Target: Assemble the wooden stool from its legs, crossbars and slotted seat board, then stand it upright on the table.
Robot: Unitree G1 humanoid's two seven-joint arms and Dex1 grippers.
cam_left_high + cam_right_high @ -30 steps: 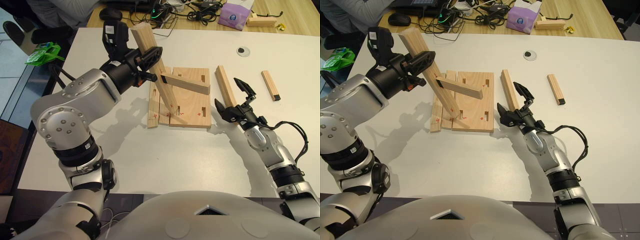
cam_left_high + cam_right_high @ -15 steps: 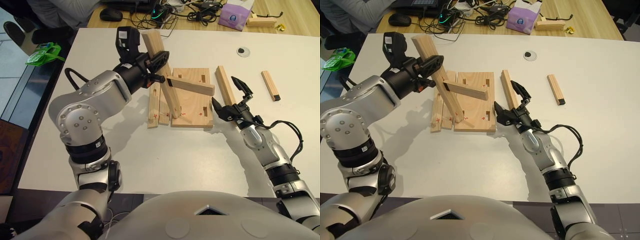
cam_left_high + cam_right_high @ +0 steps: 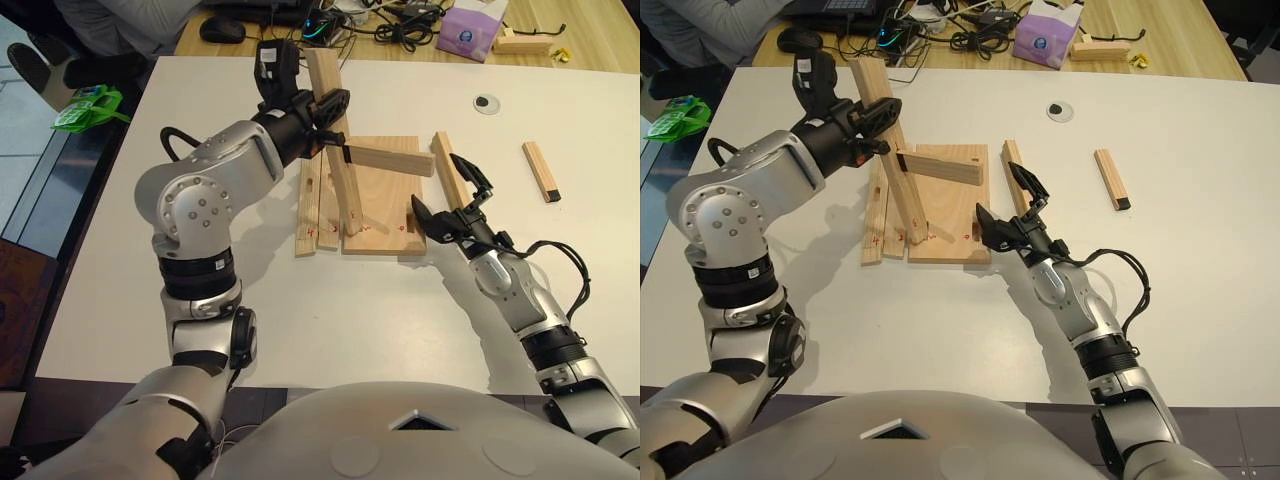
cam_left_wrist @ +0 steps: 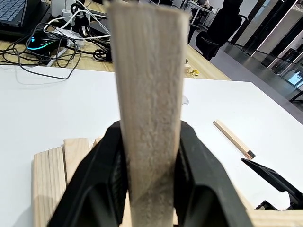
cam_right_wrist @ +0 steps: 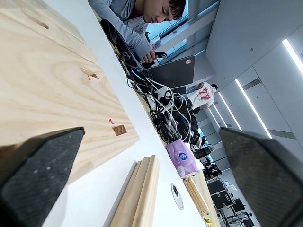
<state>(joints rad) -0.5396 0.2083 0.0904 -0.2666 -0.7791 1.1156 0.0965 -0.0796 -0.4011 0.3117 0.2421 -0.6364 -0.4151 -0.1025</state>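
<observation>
White table (image 3: 300, 320) carries our work, and we judge it barely begun. Our left gripper (image 3: 325, 110) clamps one leg (image 3: 340, 170), tilted, its foot on the slotted seat board (image 3: 385, 215), a crossbar (image 3: 392, 161) jutting from it. Our right gripper (image 3: 433, 180), spread wide, sits at the board's right edge, crowded by a loose leg (image 3: 440, 150). Two more legs (image 3: 310, 205) and a short crossbar (image 3: 540, 170) lie unfitted.

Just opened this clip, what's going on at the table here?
The left gripper is shut on a wooden leg with a crossbar attached, holding it tilted with its lower end on the slotted seat board, which lies flat on the table. The right gripper is open at the board's right edge. A loose leg lies just right of the board.
</observation>
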